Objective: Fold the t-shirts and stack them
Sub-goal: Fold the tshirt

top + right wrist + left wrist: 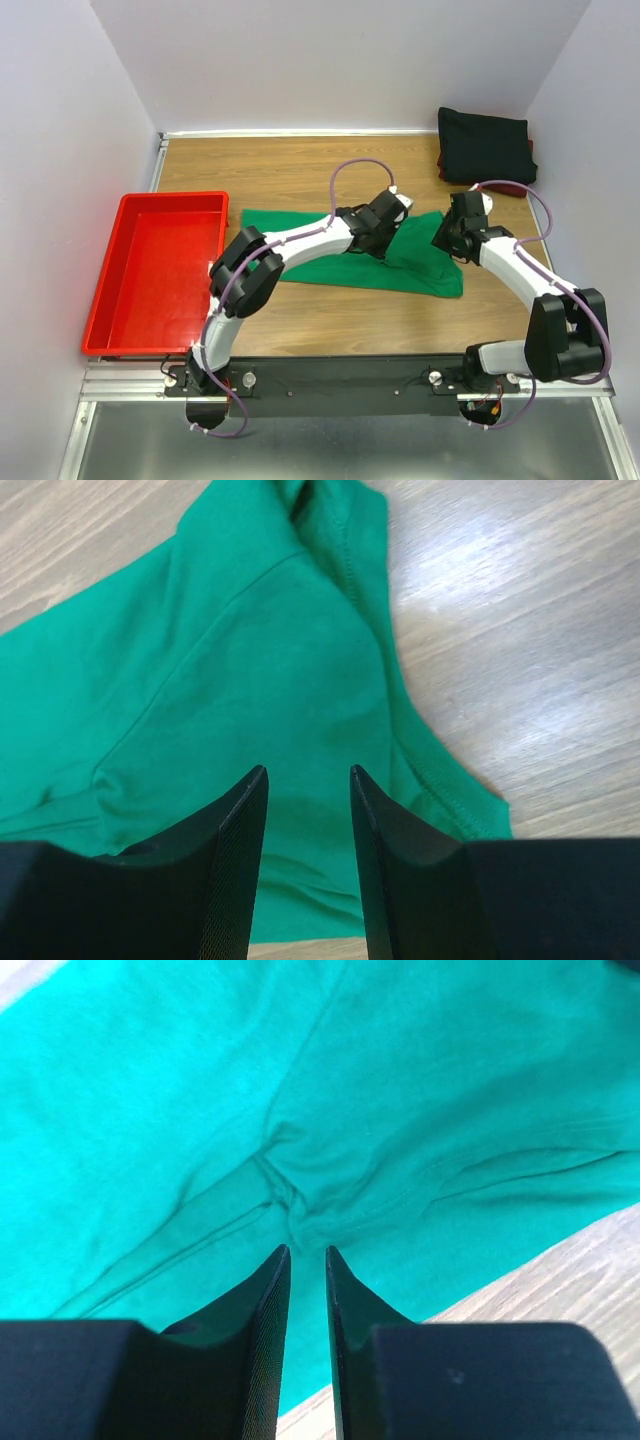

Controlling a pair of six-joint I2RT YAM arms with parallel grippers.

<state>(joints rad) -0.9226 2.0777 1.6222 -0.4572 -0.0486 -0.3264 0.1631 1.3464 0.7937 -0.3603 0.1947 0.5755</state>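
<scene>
The bright green t-shirt point(330, 255) lies spread on the wooden table, mid-table. My left gripper point(378, 243) hovers over its right part; in the left wrist view point(308, 1250) the jaws stand a narrow gap apart with nothing between them, above a puckered seam of the green shirt point(420, 1080). My right gripper point(446, 243) is at the shirt's right end. In the right wrist view it point(308, 770) is open and empty over the green cloth point(220, 660) near a hemmed edge. The black t-shirt point(485, 145) lies folded at the back right on top of the dark red one point(441, 166).
A red plastic tray point(110, 300) stands along the table's left side. White walls close in the table at the back and both sides. Bare wood point(280, 165) shows behind the green shirt and in front of it point(380, 320).
</scene>
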